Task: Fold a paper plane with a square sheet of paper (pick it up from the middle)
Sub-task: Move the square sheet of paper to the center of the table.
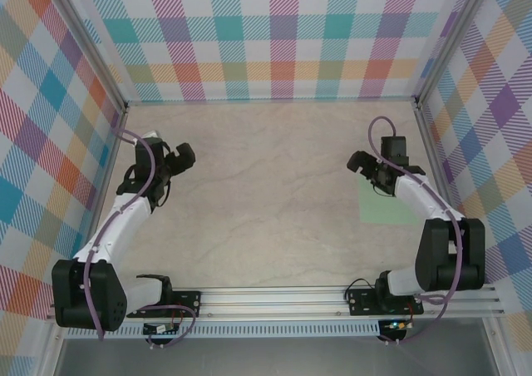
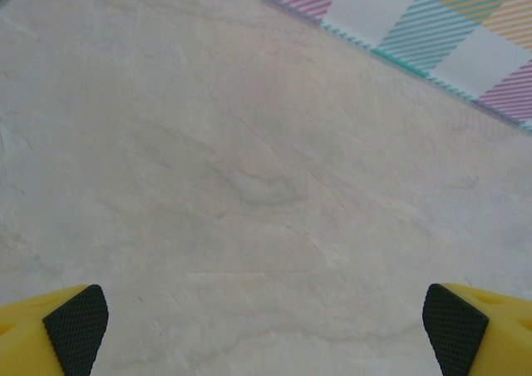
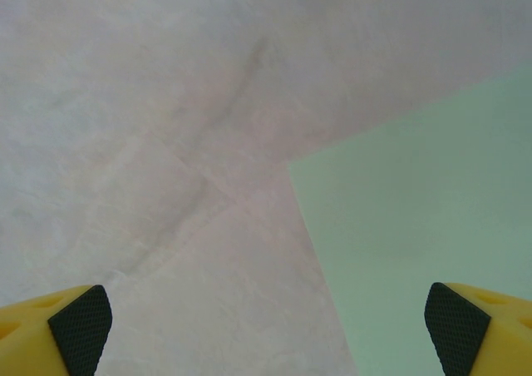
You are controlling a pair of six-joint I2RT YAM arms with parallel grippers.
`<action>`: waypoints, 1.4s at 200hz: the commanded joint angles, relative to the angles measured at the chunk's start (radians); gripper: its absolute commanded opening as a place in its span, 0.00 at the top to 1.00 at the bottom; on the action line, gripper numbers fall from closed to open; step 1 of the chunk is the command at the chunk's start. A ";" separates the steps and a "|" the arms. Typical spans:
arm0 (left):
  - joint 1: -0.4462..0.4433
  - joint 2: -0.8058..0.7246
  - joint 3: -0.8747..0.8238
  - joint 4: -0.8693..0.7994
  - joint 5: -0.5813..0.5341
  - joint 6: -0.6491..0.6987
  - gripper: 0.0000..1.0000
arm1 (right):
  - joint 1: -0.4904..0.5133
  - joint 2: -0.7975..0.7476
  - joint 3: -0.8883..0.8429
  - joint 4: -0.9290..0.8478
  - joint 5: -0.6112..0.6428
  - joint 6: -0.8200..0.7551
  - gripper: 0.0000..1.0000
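Judged the job to be at its opening step: reaching for the square sheet of paper (image 1: 384, 209), with no fold made and the paper plane not yet begun. Found that sheet lying flat on the marble-patterned table (image 1: 266, 185), at the right side near the plaid wall (image 1: 490, 143), partly tucked under the right arm (image 1: 416, 197). Could not make out any crease on it.

Found the right gripper (image 1: 366, 170) hanging over the sheet's far-left corner, jaws spread fully wide, holding nothing. Saw, through the right wrist camera, its black pads (image 3: 79, 326) at the bottom corners and the pale green corner ahead, lying toward the right-hand pad. Found the left gripper (image 1: 173, 165) well apart from the sheet, over bare table on the left side, likewise spread wide and empty.

Reckoned the next move to call for shifting the right gripper from the corner to above the sheet's middle, lowering to touch the paper, then pinching up a small ridge. Expected trouble there: thin paper flat on a hard top, likely to slide or buckle under a careless close. Expected to need the left gripper afterwards for pinning and creasing.

Counted one sheet, one table, two arms, two grippers and four black pads across the wrist views.
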State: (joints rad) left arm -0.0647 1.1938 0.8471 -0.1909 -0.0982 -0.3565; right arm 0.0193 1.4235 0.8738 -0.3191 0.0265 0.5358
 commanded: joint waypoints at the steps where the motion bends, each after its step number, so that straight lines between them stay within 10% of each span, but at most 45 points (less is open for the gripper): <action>1: 0.003 -0.024 0.059 -0.188 0.114 -0.061 0.00 | -0.004 0.044 0.022 -0.138 0.012 0.116 0.00; 184: 0.003 -0.033 0.080 -0.252 0.215 -0.015 0.00 | 0.003 0.433 0.206 -0.102 -0.234 0.195 0.00; 280: 0.003 0.001 0.083 -0.258 0.222 -0.019 0.00 | 0.559 0.553 0.335 -0.089 -0.190 0.466 0.00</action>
State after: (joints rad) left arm -0.0647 1.1851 0.9134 -0.4210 0.1135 -0.3779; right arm 0.4374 1.8812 1.1885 -0.3641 -0.1093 0.8627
